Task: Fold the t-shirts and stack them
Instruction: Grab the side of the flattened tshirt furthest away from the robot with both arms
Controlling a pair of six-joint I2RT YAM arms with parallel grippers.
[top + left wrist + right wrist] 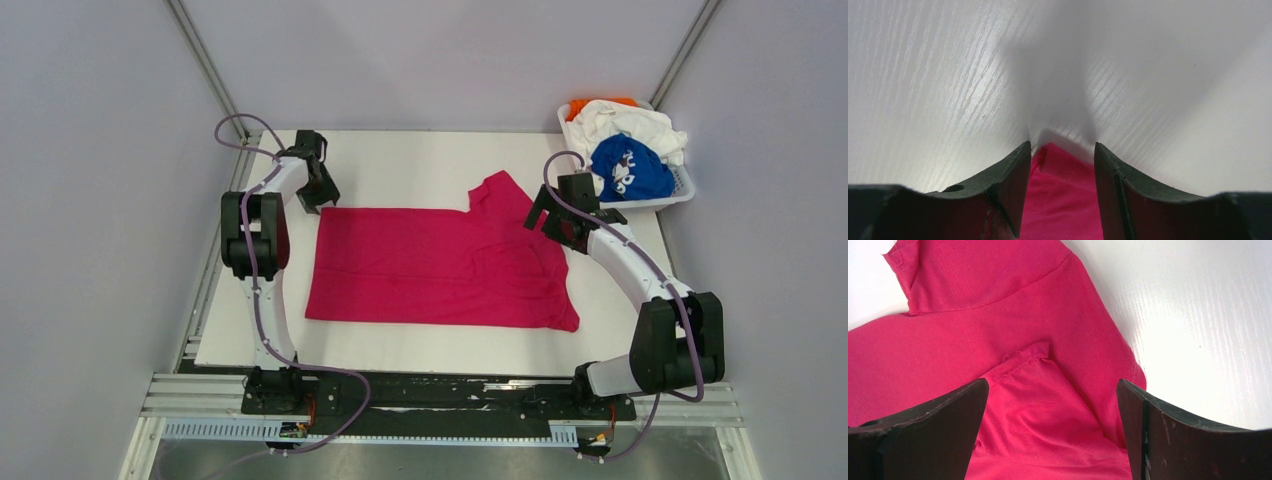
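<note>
magenta-pink t-shirt [430,270] lies spread flat on the white table [420,165], long side running left to right; one sleeve [500,190] sticks out past the shirt's far edge, toward its right end; the shirt's near-right corner reaches furthest toward the arm bases; left gripper [318,200] sits at the shirt's far-left corner; in the left wrist view its fingers [1008,185] stand apart with the tip of that corner lying in the gap between them and bare table beyond; cannot tell whether the pads touch the cloth; right gripper [545,222] is over the shirt's right end, just on the near side of the sleeve; in the right wrist view its fingers [948,415] are spread wide, nothing held, with a hemmed flap [1018,362] of the shirt lying on the shirt body in the space between them; the shirt's edge and bare table show beside the right finger; white slotted basket [683,190] stands off the shirt's far-right side, apart from it; inside are a white t-shirt [630,125], a blue t-shirt [630,170] with white print on the side nearest the pink shirt, and an orange t-shirt [598,103] peeking out at the far rim; all three crumpled
</note>
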